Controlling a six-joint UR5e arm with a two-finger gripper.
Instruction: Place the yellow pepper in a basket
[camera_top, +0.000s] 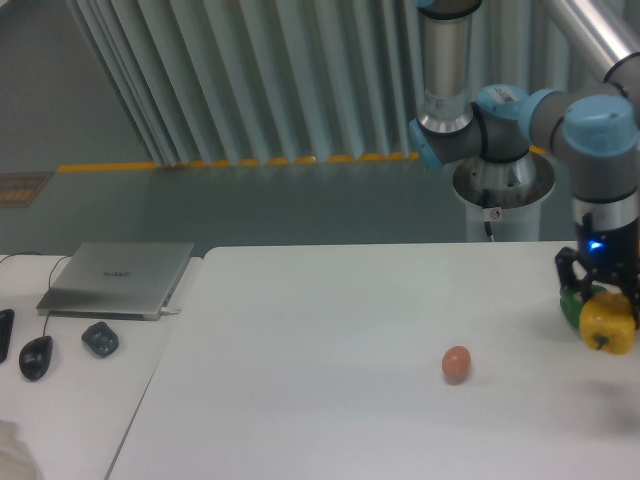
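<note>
The yellow pepper (607, 325) hangs above the white table (320, 380) near the right edge of the view, glossy and blocky. My gripper (604, 296) is shut on it from above, its black fingers clamped on the pepper's top. No basket shows in this view.
A brown egg (456, 364) lies on the table left of the pepper. A dark green pepper (570, 303) peeks out just behind the gripper. On the side desk at left sit a laptop (118, 278), a mouse (36, 356) and a small dark object (100, 339).
</note>
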